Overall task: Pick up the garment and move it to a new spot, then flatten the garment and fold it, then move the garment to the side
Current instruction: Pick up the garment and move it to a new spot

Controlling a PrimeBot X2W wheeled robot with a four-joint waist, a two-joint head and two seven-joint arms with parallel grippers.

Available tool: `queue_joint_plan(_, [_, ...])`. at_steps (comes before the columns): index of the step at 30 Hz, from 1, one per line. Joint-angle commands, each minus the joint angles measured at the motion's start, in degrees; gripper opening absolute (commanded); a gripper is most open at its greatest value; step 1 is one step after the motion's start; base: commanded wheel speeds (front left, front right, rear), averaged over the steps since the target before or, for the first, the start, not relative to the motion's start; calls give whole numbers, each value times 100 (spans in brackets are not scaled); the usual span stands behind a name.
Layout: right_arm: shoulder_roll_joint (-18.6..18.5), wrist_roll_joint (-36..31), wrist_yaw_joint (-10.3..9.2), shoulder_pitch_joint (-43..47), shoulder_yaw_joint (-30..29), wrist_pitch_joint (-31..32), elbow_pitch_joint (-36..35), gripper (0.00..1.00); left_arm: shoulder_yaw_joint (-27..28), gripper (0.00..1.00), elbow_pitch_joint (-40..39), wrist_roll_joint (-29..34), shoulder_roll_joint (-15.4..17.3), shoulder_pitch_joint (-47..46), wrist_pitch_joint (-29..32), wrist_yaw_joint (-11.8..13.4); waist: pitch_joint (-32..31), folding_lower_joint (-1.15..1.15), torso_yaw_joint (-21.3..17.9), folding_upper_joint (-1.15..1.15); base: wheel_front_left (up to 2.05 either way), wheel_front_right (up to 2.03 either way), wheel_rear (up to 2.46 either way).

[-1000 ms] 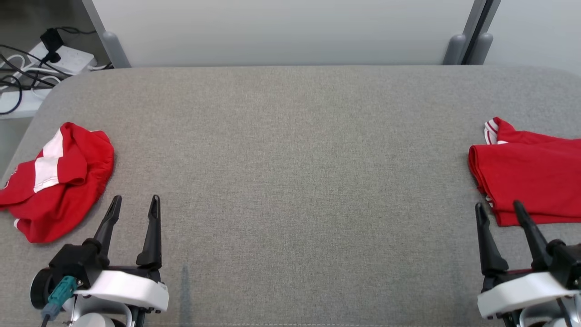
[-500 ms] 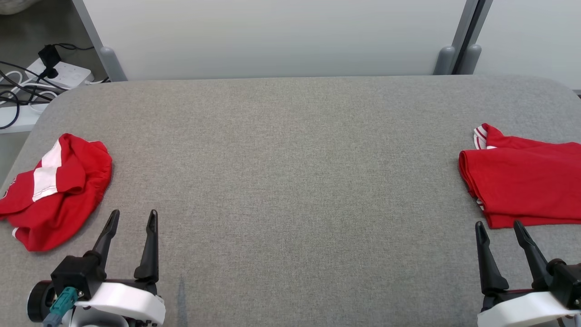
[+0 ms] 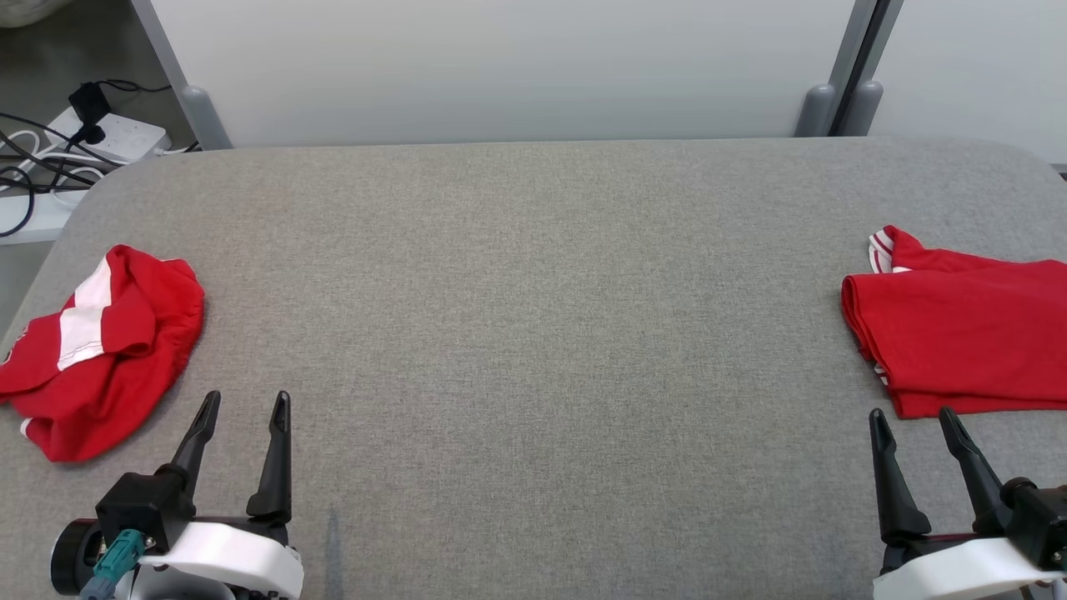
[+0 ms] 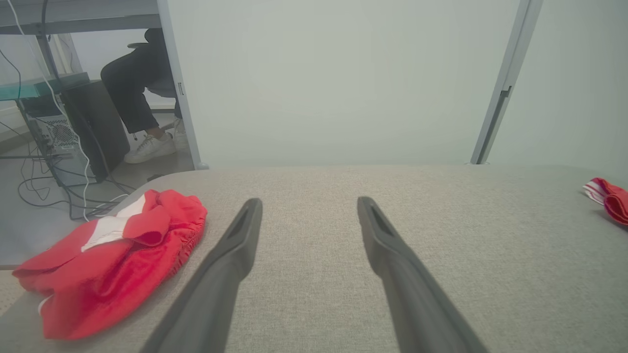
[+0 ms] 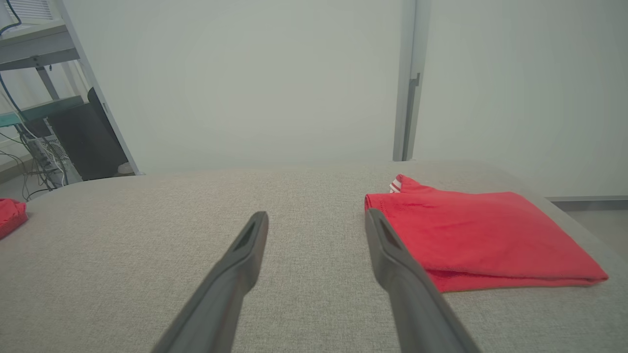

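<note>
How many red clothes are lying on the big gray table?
2. A crumpled red garment lies at the left edge of the table, and a folded red garment at its right edge, partly cut off in the head view. More could lie outside the pictures.

Crumpled red garment (image 4: 110, 260) beside spread gripper (image 4: 309, 206)

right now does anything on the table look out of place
The crumpled red garment on the left of the table lies in a bunched heap, unlike the folded red garment lying flat on the right. Nothing looks spilled or damaged.
</note>
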Motion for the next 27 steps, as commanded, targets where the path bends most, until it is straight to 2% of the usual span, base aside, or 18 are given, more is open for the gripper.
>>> queue_joint_plan(1, [-65, 4, -16, -114, 146, -27, -132, 100, 216, 100, -130, -25, 177, -189, -17, 72, 3, 0, -6, 0, 0, 0, 0])
queue_joint_plan(12, [-57, 7, -16, -113, 79, -15, -174, 100, 243, 100, -169, -72, 152, -249, -18, 134, 53, 0, 197, 0, 0, 0, 0])
queue_joint_plan(17, [-56, -30, -16, -144, 79, 33, -209, 100, 435, 100, -161, -170, 91, -251, -43, 224, 66, 0, 611, 0, 0, 0, 0])
queue_joint_plan(27, [-98, -94, -16, -186, 79, 161, -299, 100, 710, 100, -152, -202, -115, -53, -79, 307, 39, 0, 1724, 0, 0, 0, 0])
